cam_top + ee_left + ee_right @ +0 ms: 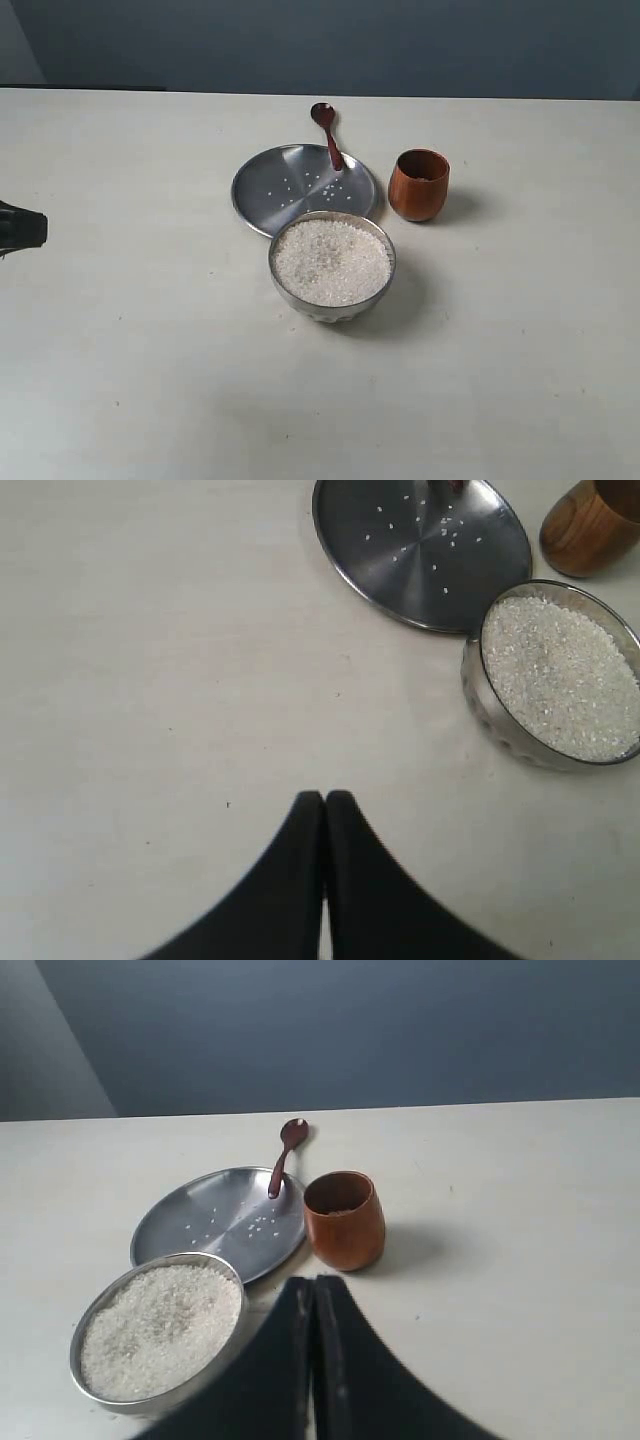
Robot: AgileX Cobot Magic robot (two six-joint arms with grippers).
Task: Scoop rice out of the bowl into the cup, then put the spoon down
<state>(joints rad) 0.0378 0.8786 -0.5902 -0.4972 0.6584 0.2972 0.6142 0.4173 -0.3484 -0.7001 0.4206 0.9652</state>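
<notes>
The steel bowl point(332, 297) stands mid-table, filled with white rice point(332, 262). Behind it, to the right, is the reddish-brown wooden cup point(418, 185). The dark wooden spoon point(328, 132) rests with its handle on the far rim of a flat steel plate point(262, 190) and its head on the table beyond. My left gripper point(38, 228) shows only as a dark tip at the left edge; in its wrist view it point(324, 796) is shut and holds nothing. My right gripper point(315, 1280) is shut and holds nothing, well back from and above the bowl point(100, 1305) and cup point(345, 1220); it is outside the exterior view.
The plate carries a few scattered rice grains point(318, 183). The pale tabletop point(150, 380) runs wide on all sides. A dark blue wall point(350, 45) stands behind the table's far edge.
</notes>
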